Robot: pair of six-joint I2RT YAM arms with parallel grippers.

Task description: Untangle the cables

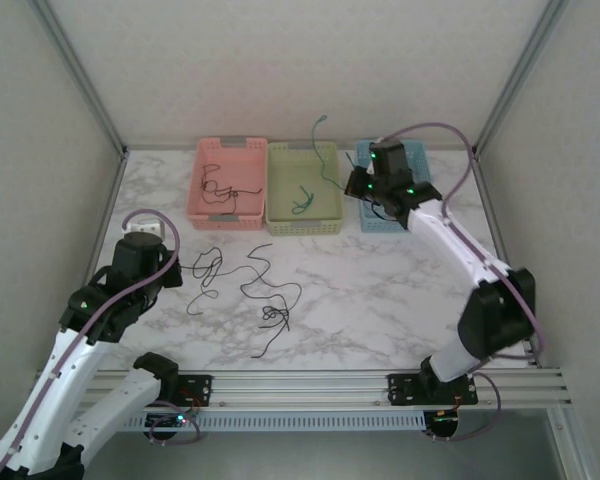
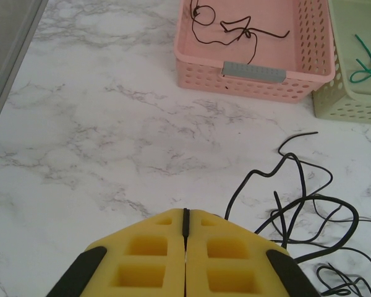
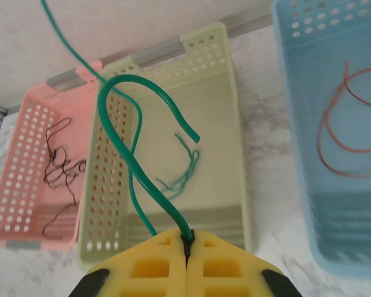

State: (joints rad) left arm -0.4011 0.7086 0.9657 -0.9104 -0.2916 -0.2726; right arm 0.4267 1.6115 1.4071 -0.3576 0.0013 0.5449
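Nearest, on the left, the left gripper (image 2: 185, 216) hangs over the marble table (image 1: 380, 290), its fingers pressed together with nothing between them. Just to its right the loose black cables (image 1: 275, 317) lie looped and knotted on the tabletop. The left wrist view shows their strands crossing, where the top view gives a thin scribble.

Farther back three baskets stand in a row. The pink basket (image 1: 227, 145) on the left holds a black cable (image 1: 220, 188), and the green basket (image 1: 305, 228) in the middle holds a short green cable (image 1: 302, 200). At the far right the right gripper (image 3: 187, 235) is clamped on a long green cable (image 3: 142, 79) that arcs up over the green basket. The right wrist view shows an orange cable (image 3: 323, 133) lying in the blue basket (image 3: 297, 154), which the arm covers in the top view.
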